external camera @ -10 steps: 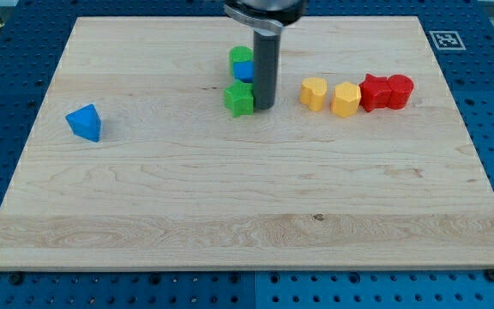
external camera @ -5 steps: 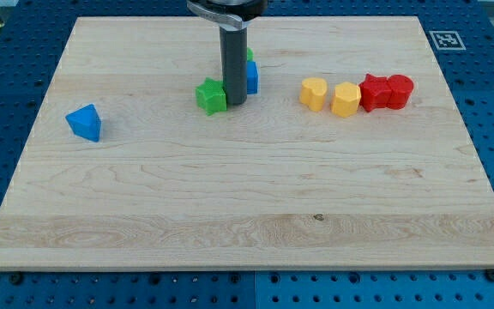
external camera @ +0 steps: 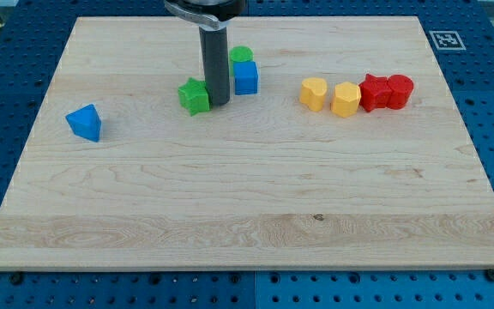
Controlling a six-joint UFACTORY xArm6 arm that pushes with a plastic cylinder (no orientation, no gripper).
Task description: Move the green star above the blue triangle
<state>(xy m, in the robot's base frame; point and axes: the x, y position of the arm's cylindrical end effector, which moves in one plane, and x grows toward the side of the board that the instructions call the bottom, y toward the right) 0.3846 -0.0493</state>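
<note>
The green star (external camera: 194,96) lies on the wooden board (external camera: 247,197), left of the board's middle near the view's top. My tip (external camera: 217,104) stands right against the star's right side. The blue triangle (external camera: 85,123) lies far to the view's left, slightly lower than the star.
A blue cube (external camera: 246,77) with a green round block (external camera: 241,55) behind it stands just right of my rod. Further right is a row of two yellow blocks (external camera: 314,93) (external camera: 346,99) and two red blocks (external camera: 373,92) (external camera: 399,89).
My tip has moved to the view's left, pushing the green star left away from the blue cube and green round block. The other blocks have not moved.
</note>
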